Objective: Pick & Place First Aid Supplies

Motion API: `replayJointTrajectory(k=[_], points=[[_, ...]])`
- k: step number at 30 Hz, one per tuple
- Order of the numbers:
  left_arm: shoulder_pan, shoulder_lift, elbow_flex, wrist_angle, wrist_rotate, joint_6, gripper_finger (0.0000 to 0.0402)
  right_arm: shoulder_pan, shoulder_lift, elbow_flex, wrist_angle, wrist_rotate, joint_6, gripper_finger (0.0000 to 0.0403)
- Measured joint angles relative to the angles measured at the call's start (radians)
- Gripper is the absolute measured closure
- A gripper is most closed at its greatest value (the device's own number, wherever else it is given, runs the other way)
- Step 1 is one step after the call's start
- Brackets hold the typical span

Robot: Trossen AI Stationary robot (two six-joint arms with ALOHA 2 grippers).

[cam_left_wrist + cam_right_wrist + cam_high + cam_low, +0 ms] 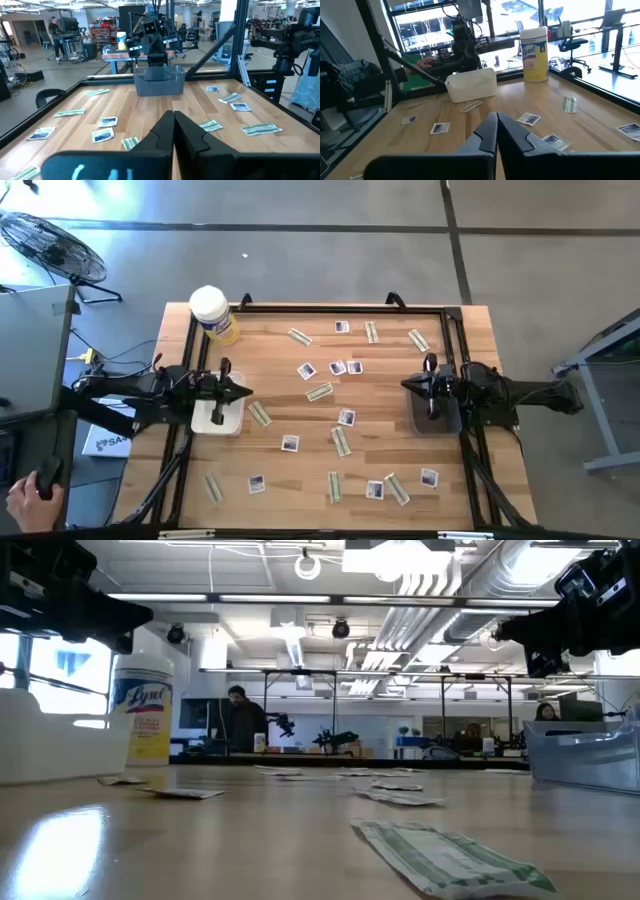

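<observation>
I have both arms parked over their bins; the left hand (243, 392) sits above the white bin (217, 416) at the left edge of the table (470, 320), the right hand (408, 384) above the grey bin (437, 415) at the right edge; each has its fingers pressed together and holds nothing. The packets lie scattered flat across the boards between the 2 hands. I judge the nearest pick for the left hand is the green strip (260, 414) just beside the white bin, toward the middle; its long axis runs diagonally to the line of that hand's reach. For the right hand, the white square (346, 417) lies inward, farther off; so the left arm has the shorter move.
</observation>
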Motion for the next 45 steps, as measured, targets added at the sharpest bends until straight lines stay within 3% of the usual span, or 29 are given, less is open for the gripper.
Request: replayJointTrajectory(k=[40, 45], points=[[0.000, 0.000, 0.000, 0.000, 0.000, 0.000, 0.0401, 0.000, 0.000, 0.000, 0.000, 0.000, 0.000, 0.0400], [0.000, 0.000, 0.000, 0.000, 0.000, 0.000, 0.0401, 0.000, 0.000, 0.000, 0.001, 0.017, -0.077, 0.0400]])
